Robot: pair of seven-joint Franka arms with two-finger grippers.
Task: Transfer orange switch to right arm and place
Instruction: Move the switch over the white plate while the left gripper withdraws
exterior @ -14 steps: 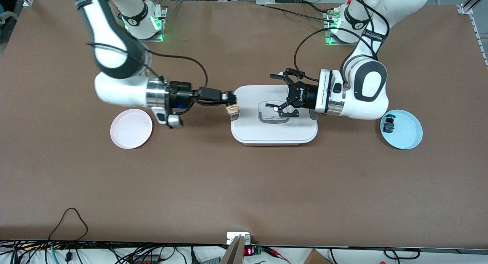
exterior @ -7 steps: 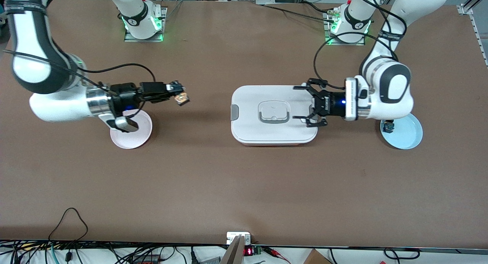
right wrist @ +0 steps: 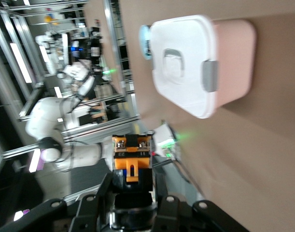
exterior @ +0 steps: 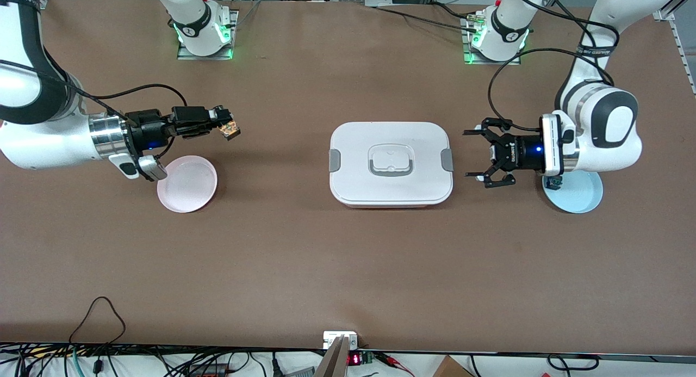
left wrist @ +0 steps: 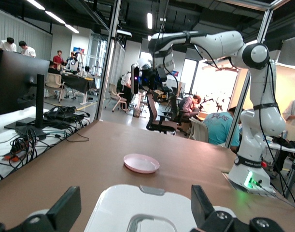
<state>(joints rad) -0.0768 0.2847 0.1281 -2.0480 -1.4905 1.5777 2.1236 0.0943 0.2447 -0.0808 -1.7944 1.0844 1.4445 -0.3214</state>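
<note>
Right tool point(exterior: 224, 123) grips orange switch point(exterior: 230, 129); left tool point(exterior: 478, 158) gapes.

a white lidded container point(exterior: 390, 164) sits in the middle of the brown table point(exterior: 348, 268), its lid closed, with a grey handle point(exterior: 390, 161) recessed in the lid's centre and a grey latch point(exterior: 334, 160) at each short end. the right wrist view shows its body below the lid is pale pink. an empty pink plate point(exterior: 187, 183) lies toward the right arm's end of the table, well apart from the container. a light blue plate point(exterior: 577, 192) lies toward the left arm's end, with a small blue-and-green switch point(exterior: 553, 182) on it near the rim. cables point(exterior: 98, 360) run along the table edge nearest the front camera.
</note>
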